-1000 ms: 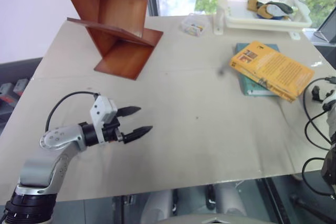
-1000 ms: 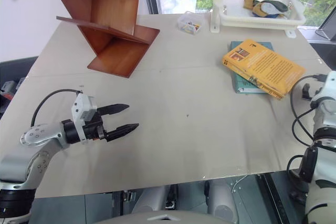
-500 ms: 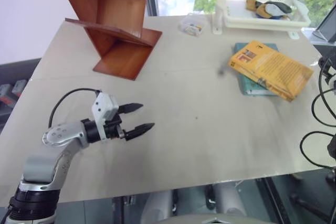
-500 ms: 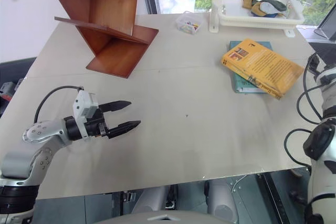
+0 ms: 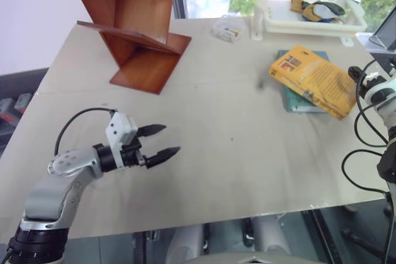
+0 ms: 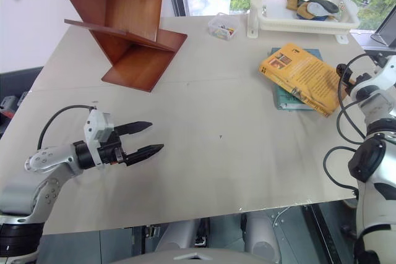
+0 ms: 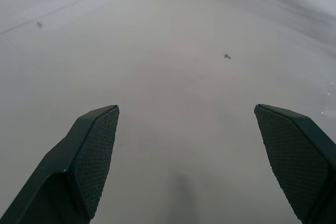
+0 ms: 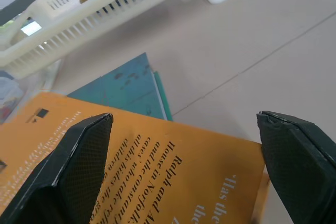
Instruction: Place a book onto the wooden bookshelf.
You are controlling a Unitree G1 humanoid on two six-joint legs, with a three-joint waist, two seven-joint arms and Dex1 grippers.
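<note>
A pale table [image 5: 235,153] by a window, its middle bare between the two grippers.

The table runs wide and flat, with green trees behind the glass at its far edge and a white wall on the left. The wooden bookshelf [image 5: 133,26] stands at the far left corner, its tilted boards open toward the centre. A white basket [image 5: 309,20] sits at the far right edge, a small clear box [image 5: 227,29] just beside it. The book [image 5: 315,80] lies flat near the right edge on top of a teal book [image 5: 297,100], well apart from the shelf. The left gripper [image 5: 159,141] hovers over the near left, fingers spread wide. The right gripper [image 8: 184,129], fingers spread, holds nothing above the book's cover.
</note>
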